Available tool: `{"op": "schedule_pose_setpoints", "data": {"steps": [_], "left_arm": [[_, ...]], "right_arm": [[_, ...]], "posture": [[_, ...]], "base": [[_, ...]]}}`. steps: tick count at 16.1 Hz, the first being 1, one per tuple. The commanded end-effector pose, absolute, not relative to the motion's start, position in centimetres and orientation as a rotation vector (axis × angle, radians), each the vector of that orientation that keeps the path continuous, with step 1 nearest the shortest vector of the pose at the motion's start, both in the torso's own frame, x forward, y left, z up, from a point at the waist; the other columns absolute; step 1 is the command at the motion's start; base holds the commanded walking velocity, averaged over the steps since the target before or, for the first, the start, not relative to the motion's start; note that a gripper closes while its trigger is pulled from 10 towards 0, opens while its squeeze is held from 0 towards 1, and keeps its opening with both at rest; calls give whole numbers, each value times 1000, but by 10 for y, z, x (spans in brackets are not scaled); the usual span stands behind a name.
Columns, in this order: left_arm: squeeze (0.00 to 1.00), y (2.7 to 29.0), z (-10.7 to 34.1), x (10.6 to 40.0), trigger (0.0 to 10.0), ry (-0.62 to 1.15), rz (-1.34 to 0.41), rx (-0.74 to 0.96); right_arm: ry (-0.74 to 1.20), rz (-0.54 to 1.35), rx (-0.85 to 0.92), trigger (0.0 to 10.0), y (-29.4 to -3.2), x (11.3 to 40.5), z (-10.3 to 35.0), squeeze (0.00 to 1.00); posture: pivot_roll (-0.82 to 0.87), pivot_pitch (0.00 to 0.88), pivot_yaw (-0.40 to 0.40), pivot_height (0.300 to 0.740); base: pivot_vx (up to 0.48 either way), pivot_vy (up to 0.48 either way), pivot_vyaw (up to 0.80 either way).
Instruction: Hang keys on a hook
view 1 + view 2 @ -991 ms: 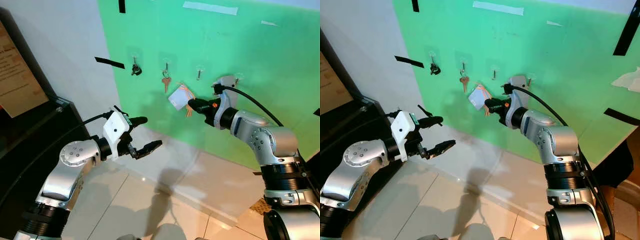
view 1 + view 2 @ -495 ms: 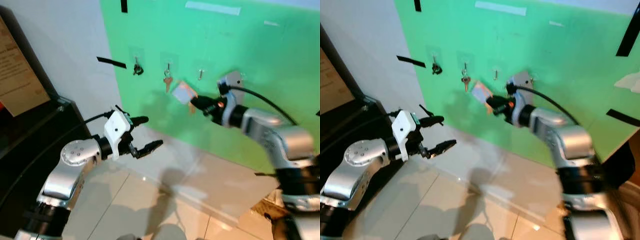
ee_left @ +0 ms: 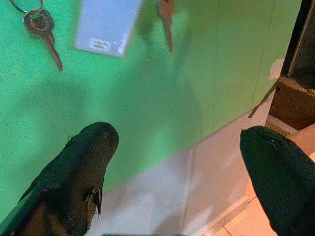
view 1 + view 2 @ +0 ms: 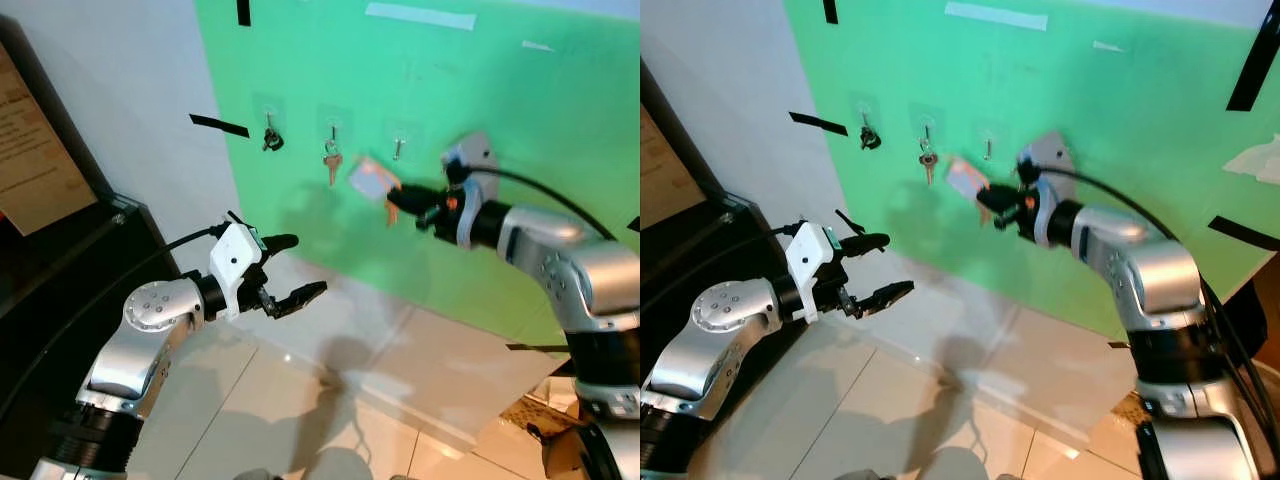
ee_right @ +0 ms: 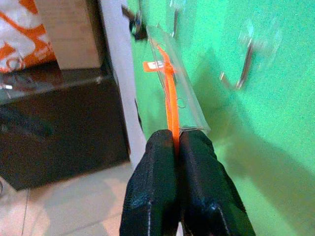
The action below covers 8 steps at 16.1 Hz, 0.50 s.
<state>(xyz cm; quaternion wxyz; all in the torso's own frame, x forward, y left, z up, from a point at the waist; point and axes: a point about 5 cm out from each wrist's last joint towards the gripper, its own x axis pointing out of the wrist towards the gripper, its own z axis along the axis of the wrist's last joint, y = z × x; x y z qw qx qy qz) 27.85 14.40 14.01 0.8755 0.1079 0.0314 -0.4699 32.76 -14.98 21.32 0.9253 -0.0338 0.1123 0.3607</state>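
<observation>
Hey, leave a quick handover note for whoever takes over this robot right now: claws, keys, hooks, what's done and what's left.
Right claw: shut on the orange strap of a key tag, raised at the green board, just below and left of the empty hook.
Left claw: open, holding nothing, low and away from the board.
Two hooks further left already carry a dark key and a brass key.
Left to do: slip the tag onto the empty hook and let go.

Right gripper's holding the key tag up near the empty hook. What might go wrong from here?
The right gripper pinches only the thin orange strap, so the clear tag may swing or slip. It sits beside the empty hook, not on it, so the loop might miss. It could also knock the hung key next to it.
</observation>
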Motion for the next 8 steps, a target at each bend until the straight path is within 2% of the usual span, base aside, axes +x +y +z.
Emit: {"op": "schedule_pose_setpoints", "data": {"steps": [1,8], "left_arm": [[0,142,143,279,10000,60,-991,242],[0,143,142,279,10000,60,-986,242]], "right_arm": [[209,714,-54,10000,-151,333,220,0],[199,656,11,10000,-153,343,222,0]], "posture": [[-75,0,47,740],[-64,0,37,740]], "base": [[0,0,0],[0,0,0]]}}
